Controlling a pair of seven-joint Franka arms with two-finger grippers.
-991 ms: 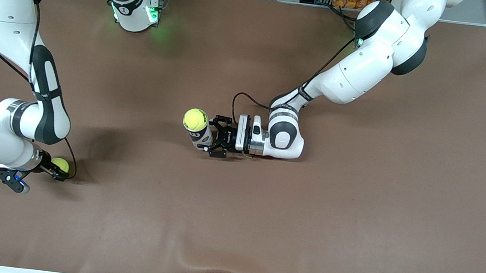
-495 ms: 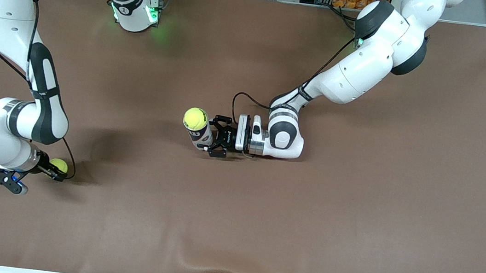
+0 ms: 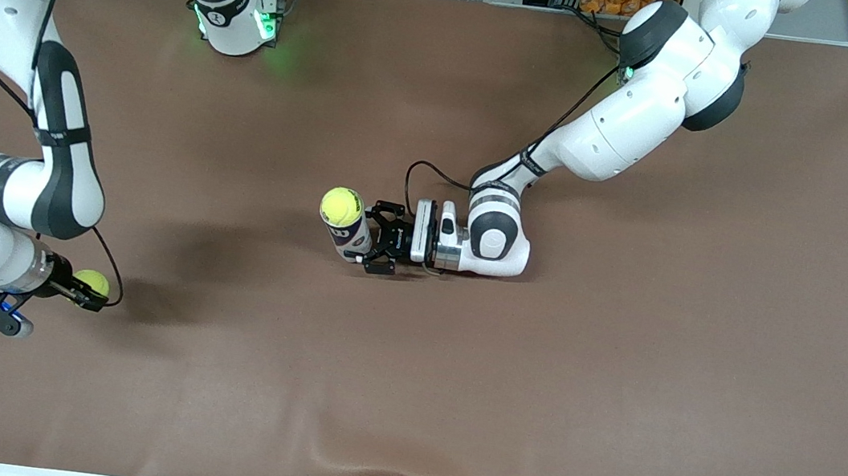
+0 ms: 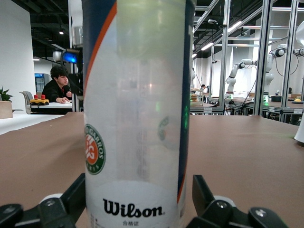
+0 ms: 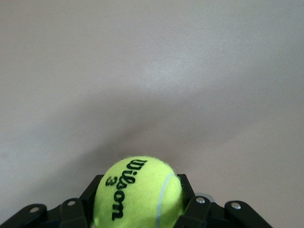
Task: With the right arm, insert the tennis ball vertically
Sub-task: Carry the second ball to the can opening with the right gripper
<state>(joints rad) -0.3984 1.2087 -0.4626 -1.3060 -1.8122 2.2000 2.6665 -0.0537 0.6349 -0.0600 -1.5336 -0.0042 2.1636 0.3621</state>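
Note:
A clear Wilson tennis ball can [image 3: 350, 239] stands upright at the table's middle, with a yellow ball [image 3: 341, 207] showing at its top. My left gripper [image 3: 370, 239] is low at the table, shut on the can's lower part; the can fills the left wrist view [image 4: 137, 118] between the fingers [image 4: 64, 209]. My right gripper [image 3: 87, 286] is shut on a second yellow tennis ball [image 3: 93, 281] and holds it above the table near the right arm's end. In the right wrist view that ball [image 5: 137, 194], marked "Wilson 3", sits between the black fingers [image 5: 76, 213].
The table is covered by a brown mat [image 3: 617, 375] with a wrinkle at its edge nearest the front camera [image 3: 395, 469]. The right arm's base [image 3: 236, 21] glows green at the robots' side of the table.
My right arm has lifted with the ball in its gripper and drifted slightly toward its own end of the table. The left arm and the can have not moved.

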